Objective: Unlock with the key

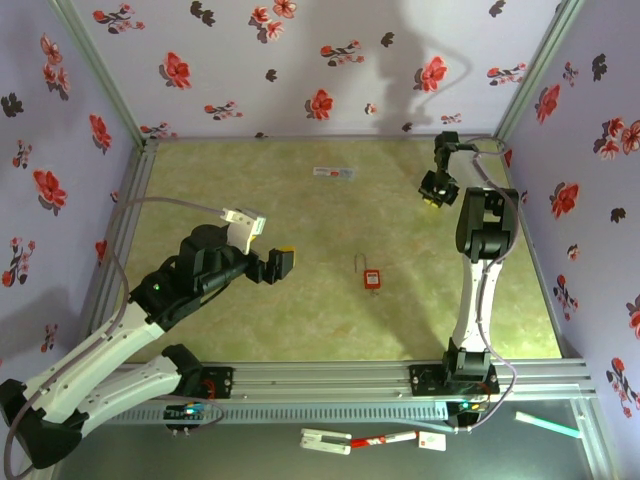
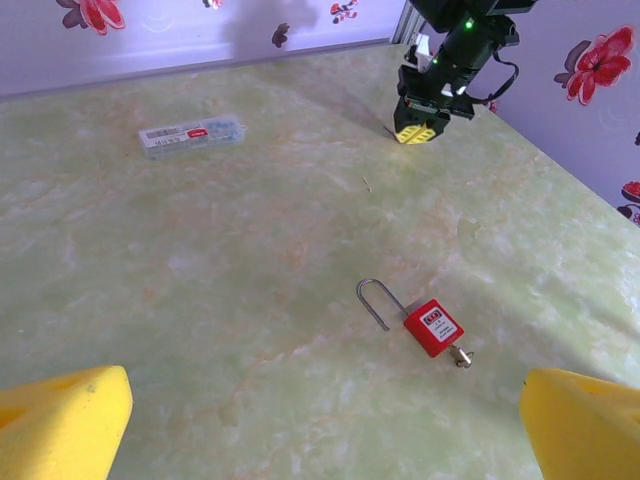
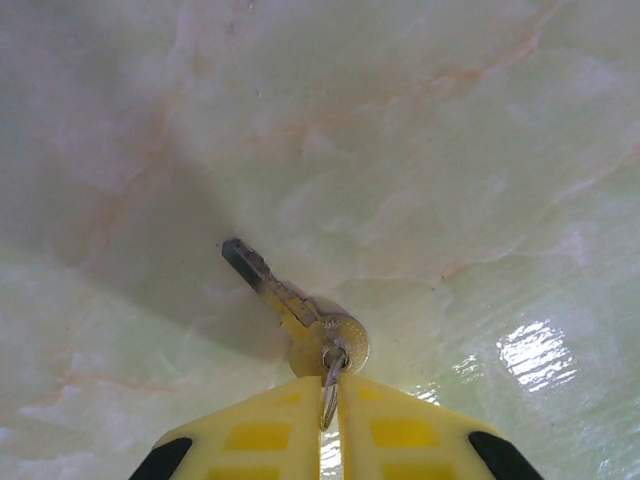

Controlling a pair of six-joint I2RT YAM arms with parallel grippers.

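The right pincer (image 3: 330, 395) has its yellow tips pressed together on the little wire ring of a small brass-coloured metal key (image 3: 300, 318). The key reaches away from the tips, low over the pale green marbled table (image 1: 250, 200), with its shadow directly beneath it. From above, this pincer (image 1: 437, 190) sits close to the far right corner of the table.

The left pincer (image 1: 280, 262) hangs above the table left of centre, pointing toward the middle. In its own wrist view its yellow fingers (image 2: 65, 420) are spread wide apart and hold nothing.

Between the two arms, about mid-table and slightly nearer the right edge, a red padlock (image 1: 372, 277) with a thin silver shackle lies flat on the surface. From the left wrist, the padlock (image 2: 432, 327) has its shackle pointing toward the far edge and a small brassy piece sticking out of its bottom end. Whether the shackle is seated I cannot tell.

Near the far edge, about midway along it, lies a narrow clear plastic case (image 1: 333, 172) with a red mark.
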